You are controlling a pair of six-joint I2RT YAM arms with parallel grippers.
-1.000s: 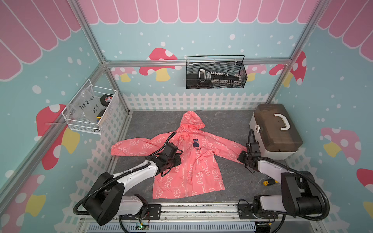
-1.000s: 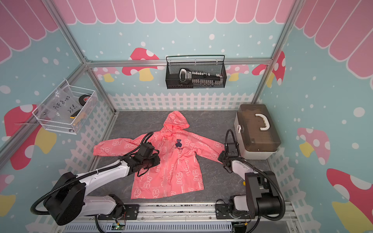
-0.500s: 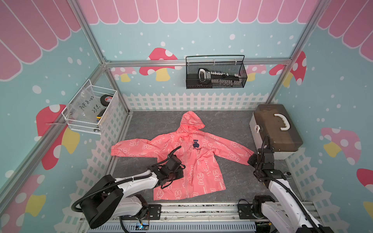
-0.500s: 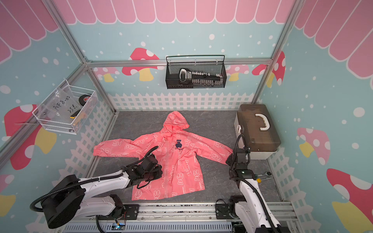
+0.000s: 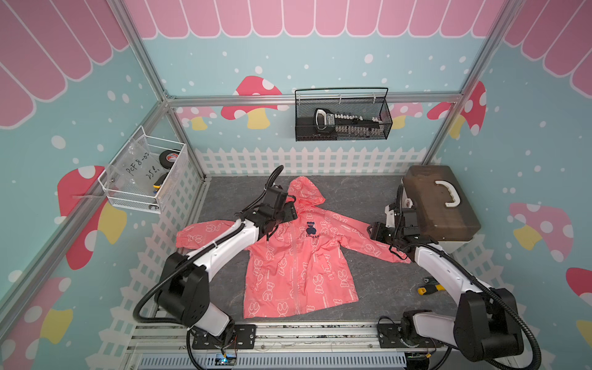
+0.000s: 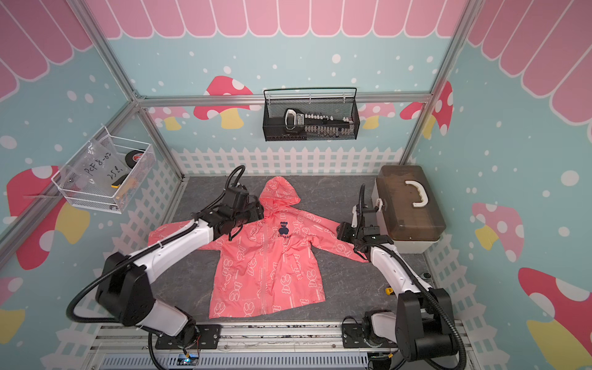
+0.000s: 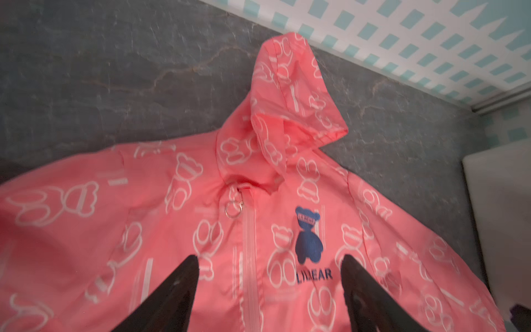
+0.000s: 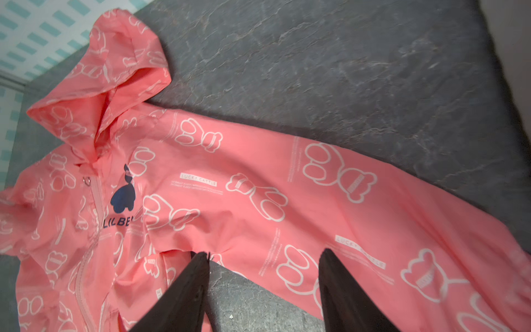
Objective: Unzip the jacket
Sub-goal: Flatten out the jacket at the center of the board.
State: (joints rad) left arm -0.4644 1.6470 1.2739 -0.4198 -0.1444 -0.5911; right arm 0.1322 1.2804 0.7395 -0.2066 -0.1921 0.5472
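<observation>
Flat on the bench [image 5: 368, 198], zipped to the collar [image 7: 244, 184]: the jacket [image 5: 298, 266]. By that collar, left hand [image 7: 268, 257] released, empty; over 1 sleeve [image 8: 316, 186], right hand [image 8: 264, 253] likewise spread, gripping nothing. Risks snagging thin cloth in the zipper [image 7: 249, 258], or dragging the unpinned garment, if closing beside the small ring pull [image 7: 230, 210].

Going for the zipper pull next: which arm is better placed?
Left, likely. The left gripper hangs open over the jacket, the zipper between its jaws in its wrist view, the ring pull just ahead at the collar. The right gripper is open out over a sleeve.
</observation>
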